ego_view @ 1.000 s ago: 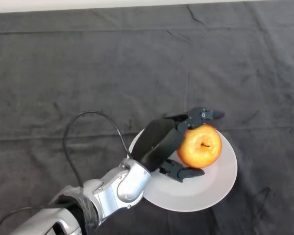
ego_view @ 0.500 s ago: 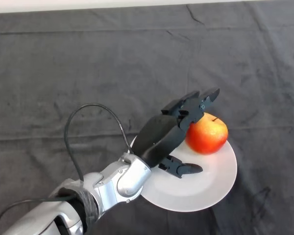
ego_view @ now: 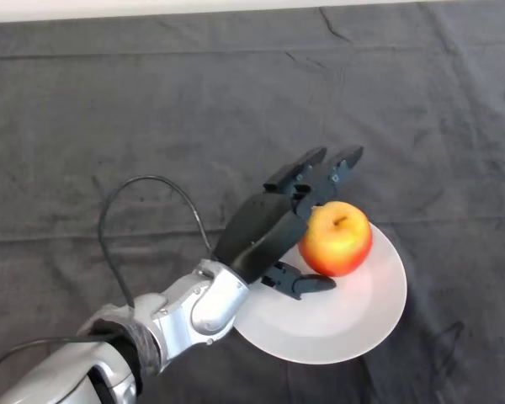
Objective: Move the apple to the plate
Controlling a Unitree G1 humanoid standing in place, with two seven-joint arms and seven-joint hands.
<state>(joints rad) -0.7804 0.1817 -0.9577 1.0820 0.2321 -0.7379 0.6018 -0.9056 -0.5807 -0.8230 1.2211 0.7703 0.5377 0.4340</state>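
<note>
The apple (ego_view: 337, 239) is red and yellow. The plate (ego_view: 353, 324) is white. The hand (ego_view: 265, 227) is black, the arm (ego_view: 185, 310) silver-grey, the cloth (ego_view: 151, 109) dark grey.

Item one on my feed: bench (ego_view: 109, 109), fully covered by a dark grey cloth (ego_view: 421, 109). I note several creases in the fabric, one long fold running across near the far edge and another across the middle. Item two: a thin pale strip (ego_view: 151, 8) beyond the far edge, evenly lit. I see nothing more of the room.
</note>
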